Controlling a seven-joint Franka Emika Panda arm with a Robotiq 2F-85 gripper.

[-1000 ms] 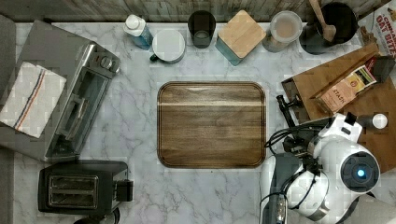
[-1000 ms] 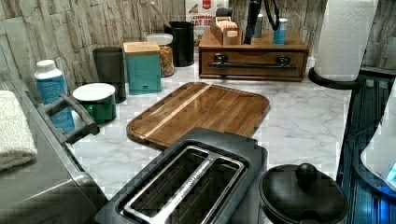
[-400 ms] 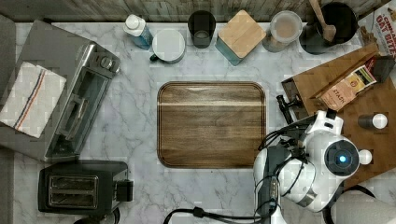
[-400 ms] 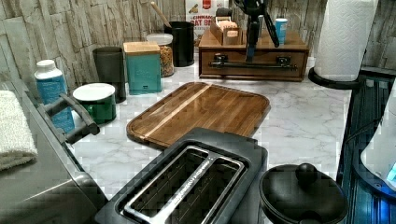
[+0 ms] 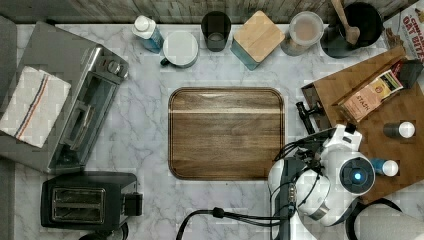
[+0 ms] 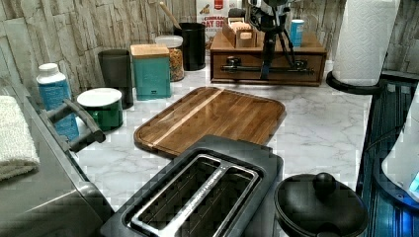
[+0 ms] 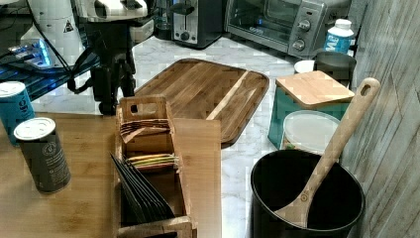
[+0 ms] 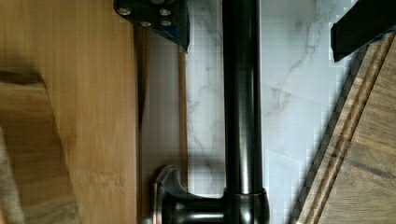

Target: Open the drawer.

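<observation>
The drawer [image 6: 237, 77] is the brown wooden front of a low cabinet [image 5: 350, 85], with a long black bar handle [image 6: 242, 69] across it. In the wrist view the handle [image 8: 240, 93] runs between my gripper's [image 8: 257, 21] two fingers: one finger [image 8: 159, 18] lies on the cabinet side, the other finger [image 8: 364, 23] on the tray side, both clear of the bar. In the left view the gripper [image 6: 271, 71] hangs in front of the handle's middle. The right view shows the gripper [image 7: 113, 96] just off the cabinet's edge. It is open.
A dark wooden tray [image 5: 226, 132] lies on the marble counter beside the cabinet. Two cans [image 7: 42, 153] and a tea rack [image 7: 146, 163] stand on the cabinet top. A paper towel roll [image 6: 365, 39], toaster [image 5: 90, 200], toaster oven [image 5: 75, 105] and canisters [image 5: 257, 37] ring the counter.
The arm has shifted toward the top view's left and the gripper has come down in front of the drawer, so its fingers now straddle the bar handle.
</observation>
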